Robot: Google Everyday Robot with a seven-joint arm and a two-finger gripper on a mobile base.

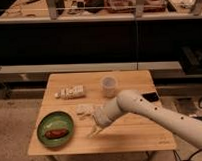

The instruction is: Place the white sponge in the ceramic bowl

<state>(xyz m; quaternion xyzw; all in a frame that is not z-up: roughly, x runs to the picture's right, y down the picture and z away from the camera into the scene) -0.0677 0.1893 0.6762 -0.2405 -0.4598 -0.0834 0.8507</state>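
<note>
The white sponge (84, 109) lies flat on the wooden table (136, 136), a little left of the middle. The ceramic bowl (55, 128) is green with a darker rim and sits at the front left of the table, with a red-brown object (55, 132) lying in it. My gripper (94, 129) hangs at the end of the white arm (145, 109), which reaches in from the right. It points down at the table just right of and in front of the sponge, to the right of the bowl. It holds nothing that I can see.
A white lumpy bottle-like object (70, 91) lies at the back left of the table. A pale translucent cup (109, 84) stands at the back middle. A small black object (150, 97) lies near the right edge. Dark shelving runs behind the table.
</note>
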